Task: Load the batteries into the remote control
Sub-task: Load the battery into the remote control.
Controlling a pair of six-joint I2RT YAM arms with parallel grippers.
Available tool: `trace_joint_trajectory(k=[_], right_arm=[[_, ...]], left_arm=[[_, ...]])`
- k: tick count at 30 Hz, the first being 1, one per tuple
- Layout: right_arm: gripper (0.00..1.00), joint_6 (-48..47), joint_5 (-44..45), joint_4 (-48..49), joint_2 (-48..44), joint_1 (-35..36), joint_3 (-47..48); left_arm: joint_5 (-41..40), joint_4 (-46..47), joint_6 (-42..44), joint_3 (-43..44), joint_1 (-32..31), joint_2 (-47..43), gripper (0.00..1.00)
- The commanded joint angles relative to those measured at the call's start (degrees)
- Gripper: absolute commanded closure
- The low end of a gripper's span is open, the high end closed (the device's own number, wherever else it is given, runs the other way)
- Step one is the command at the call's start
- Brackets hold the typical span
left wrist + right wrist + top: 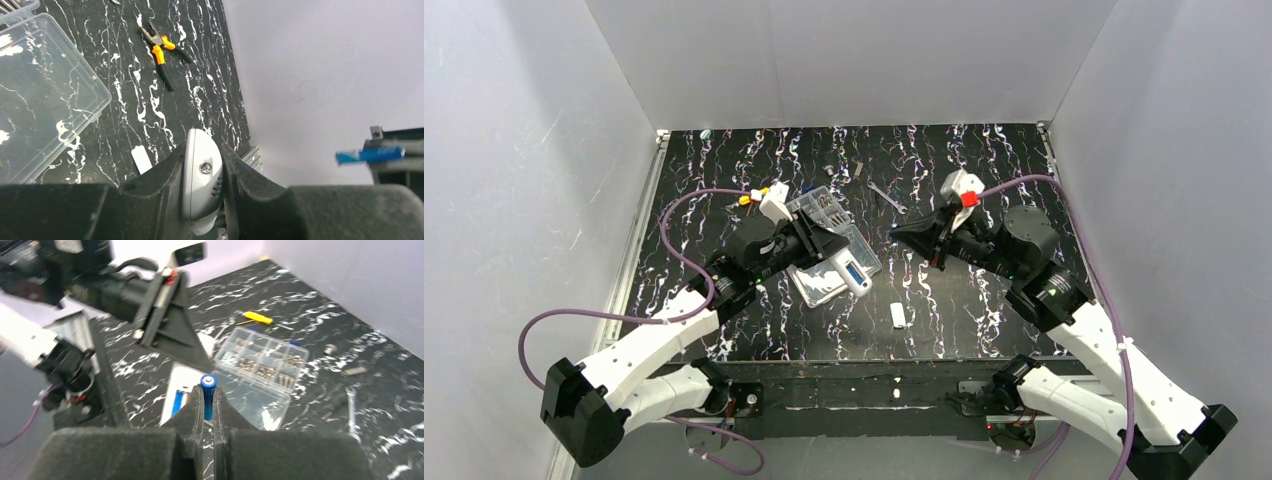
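My left gripper (829,250) is shut on the white remote control (854,275) and holds it tilted above the clear box lid. In the left wrist view the remote's end (201,172) sits clamped between the fingers (160,185). One blue battery (854,272) lies in the remote's recess; it also shows in the right wrist view (179,402). My right gripper (902,236) is shut on the second blue battery (208,392), which stands out past the fingertips, a short way right of the remote (186,385). That battery also shows in the left wrist view (370,155).
An open clear compartment box (822,212) with small parts lies behind the remote, its lid (824,285) under it. A tiny white cover piece (898,316) lies near the front. Orange-handled pliers (161,47), a yellow-handled screwdriver (257,317) and a wrench (886,195) lie further back.
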Motion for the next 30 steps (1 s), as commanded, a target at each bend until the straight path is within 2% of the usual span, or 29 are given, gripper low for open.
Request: trace_joint_trajectory(k=[1, 17, 19, 30], right_arm=[[0.99, -3.8, -14.5, -0.2, 1.8, 1.2, -0.3], [0.99, -3.3, -15.0, 5.0, 5.6, 4.4, -3.4], [0.99, -2.9, -14.0, 7.2, 6.2, 4.4, -4.7], [0.99, -3.1, -5.6, 6.3, 8.8, 4.4, -4.5]], left_arm=[[-0.1, 7.8, -3.7, 2.0, 0.0, 0.8, 1.00], [6.1, 12.0, -7.6, 2.2, -0.2, 4.0, 1.00], [6.0, 11.9, -7.4, 2.2, -0.1, 3.8, 1.00], [7.6, 10.6, -6.6, 2.5, -0.1, 3.2, 1.00]])
